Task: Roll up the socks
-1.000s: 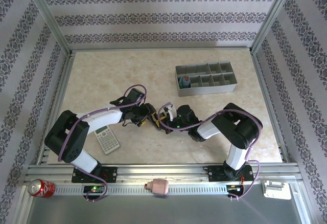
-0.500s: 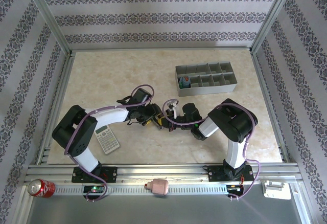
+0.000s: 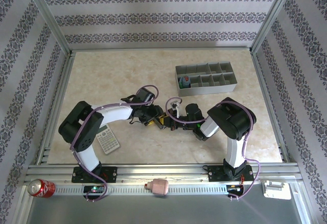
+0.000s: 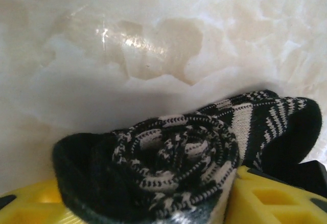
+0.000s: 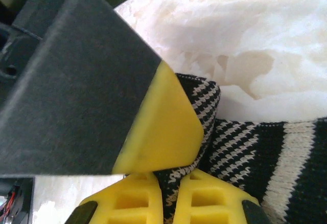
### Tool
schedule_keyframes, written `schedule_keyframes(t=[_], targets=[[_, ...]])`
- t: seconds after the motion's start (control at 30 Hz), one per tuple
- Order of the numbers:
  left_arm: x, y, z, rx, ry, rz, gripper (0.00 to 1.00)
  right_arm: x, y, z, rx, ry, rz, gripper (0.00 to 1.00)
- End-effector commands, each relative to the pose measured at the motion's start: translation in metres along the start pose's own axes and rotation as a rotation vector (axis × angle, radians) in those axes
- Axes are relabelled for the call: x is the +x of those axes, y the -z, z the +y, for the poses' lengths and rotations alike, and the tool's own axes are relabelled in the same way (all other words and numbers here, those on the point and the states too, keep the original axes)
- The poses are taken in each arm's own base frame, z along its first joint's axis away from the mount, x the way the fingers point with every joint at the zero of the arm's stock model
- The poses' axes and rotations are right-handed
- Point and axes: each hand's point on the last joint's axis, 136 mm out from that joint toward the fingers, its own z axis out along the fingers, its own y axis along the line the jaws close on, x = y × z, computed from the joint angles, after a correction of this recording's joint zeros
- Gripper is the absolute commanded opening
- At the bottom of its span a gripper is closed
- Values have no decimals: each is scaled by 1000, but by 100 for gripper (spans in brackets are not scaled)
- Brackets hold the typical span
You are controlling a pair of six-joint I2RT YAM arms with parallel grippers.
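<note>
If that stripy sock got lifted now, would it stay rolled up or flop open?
Probably floppy: the striped sock is soft knit, bunching between the right fingers. Its loose spiral roll would likely unwind once released.

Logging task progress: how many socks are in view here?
2. A black-and-white striped sock, partly rolled, is pinched by the left gripper and right gripper; a blue-grey sock sits in the grey tray's left-end compartment. More may be hidden.
</note>
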Motion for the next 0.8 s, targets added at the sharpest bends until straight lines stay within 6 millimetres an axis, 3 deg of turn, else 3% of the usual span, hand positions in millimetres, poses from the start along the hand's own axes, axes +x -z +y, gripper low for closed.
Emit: schedule_keyframes(t=[0.0, 0.07, 0.13, 0.23, 0.37, 0.5, 0.63, 0.7, 0.77], targets=[[23, -17, 24, -103, -38, 118, 50, 162, 63, -94, 472, -382, 422, 0], [29, -22, 37, -142, -20, 152, 37, 158, 61, -94, 475, -372, 415, 0], [31, -22, 57, -180, 36, 152, 18, 151, 55, -93, 468, -351, 408, 0], [25, -10, 88, -194, 180, 84, 0, 129, 36, -88, 430, -264, 416, 0], [23, 17, 121, -214, 340, -24, 0, 96, -5, -59, 290, -12, 486, 0], [28, 37, 128, -194, 422, -100, 0, 63, -36, -1, 130, 387, 539, 25], [31, 44, 120, -220, 421, -137, 0, 17, -25, 45, 114, 662, 365, 46], [32, 44, 115, -259, 407, -136, 0, 8, -12, 58, 147, 742, 297, 52], [34, 44, 112, -317, 399, -124, 0, 11, 2, 68, 182, 795, 255, 56]])
